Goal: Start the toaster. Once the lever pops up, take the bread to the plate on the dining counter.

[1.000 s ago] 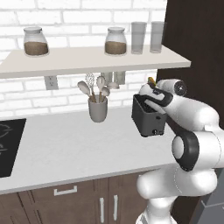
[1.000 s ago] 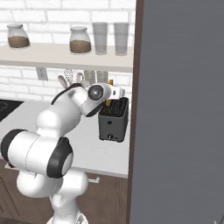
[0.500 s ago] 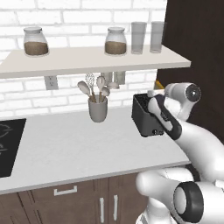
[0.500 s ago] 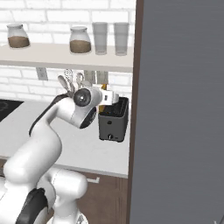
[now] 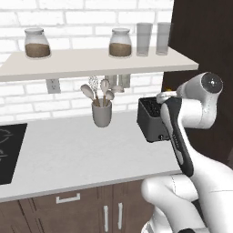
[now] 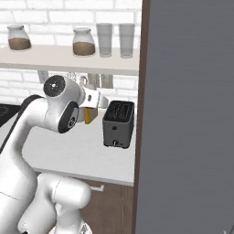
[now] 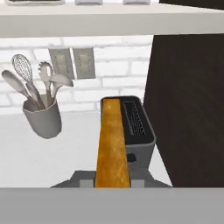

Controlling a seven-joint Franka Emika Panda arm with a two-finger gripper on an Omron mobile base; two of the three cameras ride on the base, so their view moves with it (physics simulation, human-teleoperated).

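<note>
Grey countertop (image 5: pixel 68 154) carrying toaster (image 5: pixel 152 120), utensil cup (image 5: pixel 101 113) (spoons, whisk inside), black cooktop (image 5: pixel 9 152) at left

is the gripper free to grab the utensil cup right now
Probably not: the gripper is shut on the bread, held up beside the toaster. The way to the utensil cup looks free, but the slice occupies it.

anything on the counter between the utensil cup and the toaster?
Nothing: in the left base view, bare grey countertop runs from utensil cup to toaster.

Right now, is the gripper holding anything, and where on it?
Yes: the gripper is shut on the bread, pinching one edge of the slice held edge-on, clear of the toaster.
</note>
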